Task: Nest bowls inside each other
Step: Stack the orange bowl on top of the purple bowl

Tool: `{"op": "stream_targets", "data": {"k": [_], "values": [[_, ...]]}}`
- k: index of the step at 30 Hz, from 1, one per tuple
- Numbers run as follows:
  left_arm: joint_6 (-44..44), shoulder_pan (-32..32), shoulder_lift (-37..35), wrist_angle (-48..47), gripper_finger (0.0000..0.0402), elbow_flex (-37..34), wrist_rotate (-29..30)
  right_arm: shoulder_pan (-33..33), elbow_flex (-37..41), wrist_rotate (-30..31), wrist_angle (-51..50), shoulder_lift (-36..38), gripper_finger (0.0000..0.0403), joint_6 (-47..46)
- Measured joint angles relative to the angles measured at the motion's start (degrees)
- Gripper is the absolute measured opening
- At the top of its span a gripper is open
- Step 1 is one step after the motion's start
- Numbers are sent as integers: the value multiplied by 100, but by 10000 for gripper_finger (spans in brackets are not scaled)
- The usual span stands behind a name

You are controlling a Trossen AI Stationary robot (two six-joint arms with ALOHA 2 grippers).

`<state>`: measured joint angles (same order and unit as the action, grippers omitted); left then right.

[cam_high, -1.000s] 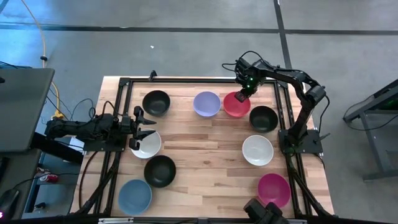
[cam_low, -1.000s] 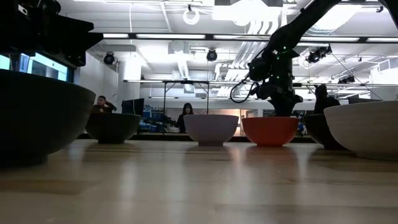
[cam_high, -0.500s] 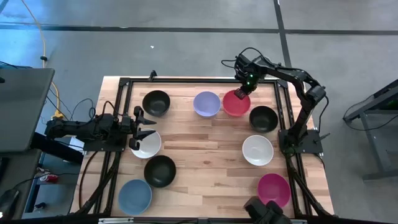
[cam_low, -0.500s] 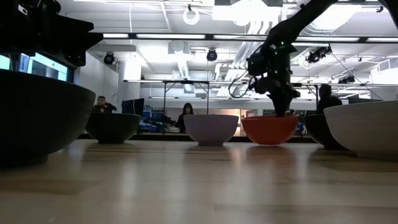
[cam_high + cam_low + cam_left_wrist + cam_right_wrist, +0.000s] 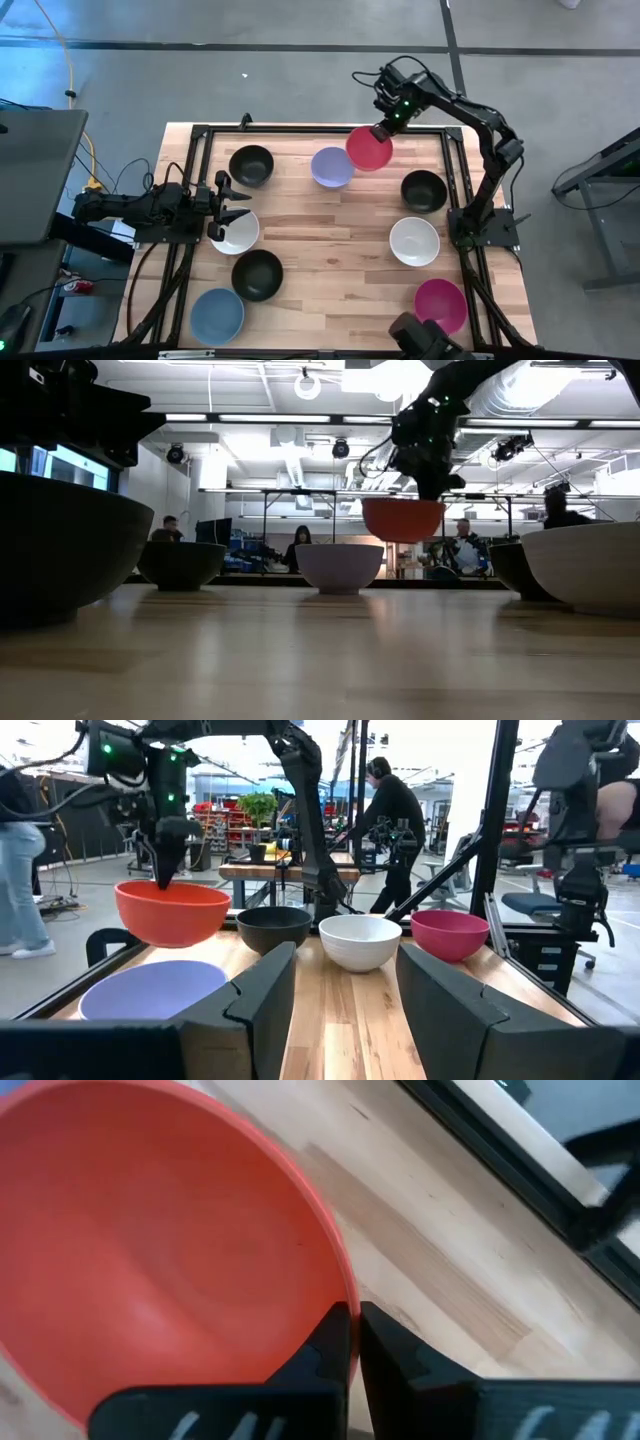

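The right gripper (image 5: 382, 128) pinches the rim of the red bowl (image 5: 368, 148), held clear above the table (image 5: 330, 240). The lavender bowl (image 5: 331, 166) sits just at 8 o'clock of it. The left gripper (image 5: 228, 200) waits open.

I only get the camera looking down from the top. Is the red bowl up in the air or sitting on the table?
Observer: Up in the air. The low view shows the red bowl hanging clear above the table.
Operator: How is the robot holding it?
Observer: The right wrist view shows the right hand pinching the bowl's rim, with one finger inside the bowl and one outside.
Operator: Is anybody behind the table?
Observer: Yes. The low view shows people far back in the room, one of them a seated person.
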<state>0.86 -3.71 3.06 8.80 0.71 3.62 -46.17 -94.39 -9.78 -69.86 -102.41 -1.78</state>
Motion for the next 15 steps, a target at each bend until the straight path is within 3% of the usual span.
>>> {"op": "stream_targets", "data": {"k": [15], "values": [[1,-1,0,61,163,0,2,727,-484,-126,397,-158,0,-779]]}}
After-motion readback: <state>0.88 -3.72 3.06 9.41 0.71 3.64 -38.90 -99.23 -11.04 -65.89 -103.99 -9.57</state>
